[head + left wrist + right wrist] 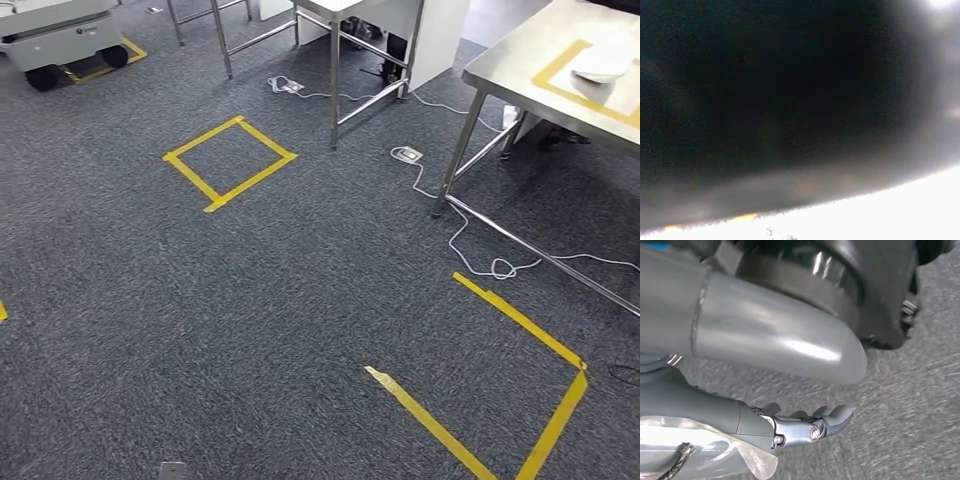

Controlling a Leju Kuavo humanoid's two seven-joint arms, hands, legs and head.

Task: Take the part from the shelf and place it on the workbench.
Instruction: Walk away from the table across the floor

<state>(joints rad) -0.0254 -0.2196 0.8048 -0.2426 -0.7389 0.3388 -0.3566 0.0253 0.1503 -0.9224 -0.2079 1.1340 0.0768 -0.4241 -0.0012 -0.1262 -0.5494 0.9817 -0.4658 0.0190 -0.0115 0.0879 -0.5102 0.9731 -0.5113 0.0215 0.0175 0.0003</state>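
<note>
Currently grey carpet floor (264, 300) seen from head view, marked with yellow tape square (229, 162) and partial yellow tape outline (521, 400). Steel-topped workbench (528, 60) at upper right; white rounded part (601, 62) lies inside yellow-taped area on it, so placement judged already done. Right hand (798, 427) hangs over carpet, fingers extended, slightly curled, nothing held. Left hand fingers: cannot be told, left wrist view dark. White cable (483, 262) near bench legs to be avoided when stepping.

Three steel tables (528, 60) (332, 10), one cart (60, 40), one white part (602, 62).
</note>
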